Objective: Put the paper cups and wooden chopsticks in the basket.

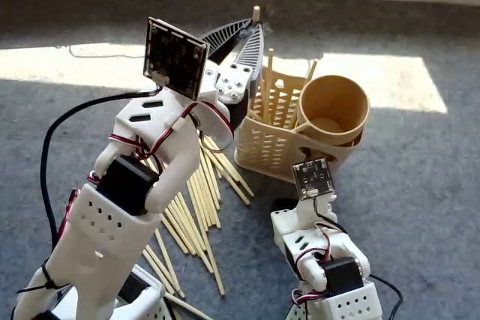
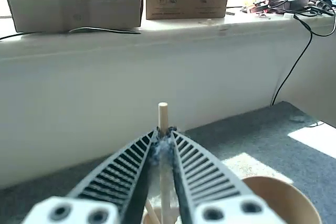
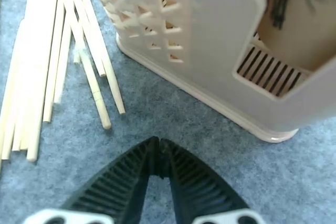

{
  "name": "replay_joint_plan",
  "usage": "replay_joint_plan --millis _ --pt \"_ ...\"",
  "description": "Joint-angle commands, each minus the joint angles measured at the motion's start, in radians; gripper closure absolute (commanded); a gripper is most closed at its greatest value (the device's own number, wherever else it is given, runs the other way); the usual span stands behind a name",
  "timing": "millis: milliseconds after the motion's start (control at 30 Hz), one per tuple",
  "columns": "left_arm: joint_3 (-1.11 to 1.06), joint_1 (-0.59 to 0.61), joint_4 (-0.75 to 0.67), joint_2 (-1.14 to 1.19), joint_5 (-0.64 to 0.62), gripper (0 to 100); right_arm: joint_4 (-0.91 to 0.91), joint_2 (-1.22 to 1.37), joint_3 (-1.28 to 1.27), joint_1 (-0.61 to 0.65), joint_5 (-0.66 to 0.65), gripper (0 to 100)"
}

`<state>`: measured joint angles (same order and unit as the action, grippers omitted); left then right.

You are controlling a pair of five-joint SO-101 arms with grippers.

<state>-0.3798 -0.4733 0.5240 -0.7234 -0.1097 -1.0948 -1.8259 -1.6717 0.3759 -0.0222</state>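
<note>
My left gripper (image 1: 253, 28) hangs above the left end of the cream basket (image 1: 264, 144), shut on an upright wooden chopstick (image 2: 163, 120) whose tip pokes out above the fingertips. A paper cup (image 1: 334, 110) lies tilted in the basket's right end, and a few chopsticks (image 1: 268, 84) stand in the basket's left part. Several loose chopsticks (image 1: 196, 207) lie on the grey carpet left of the basket. My right gripper (image 3: 156, 146) is low over the carpet just in front of the basket (image 3: 210, 40), shut with nothing in it.
Grey carpet surrounds the basket, with open floor to the right. A black cable (image 1: 56, 140) loops along the left arm. A white wall and a sill with cardboard boxes (image 2: 79, 9) stand behind.
</note>
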Motion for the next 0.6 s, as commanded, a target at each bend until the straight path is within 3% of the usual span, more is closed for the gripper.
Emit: replay_joint_plan --millis 0,567 --pt "0.010 0.008 0.015 -0.024 -0.006 92 0.028 -0.008 -0.134 -0.007 0.000 98.0" --pt "0.259 0.012 0.522 -0.024 0.040 89 0.027 -0.008 -0.134 -0.007 0.000 98.0"
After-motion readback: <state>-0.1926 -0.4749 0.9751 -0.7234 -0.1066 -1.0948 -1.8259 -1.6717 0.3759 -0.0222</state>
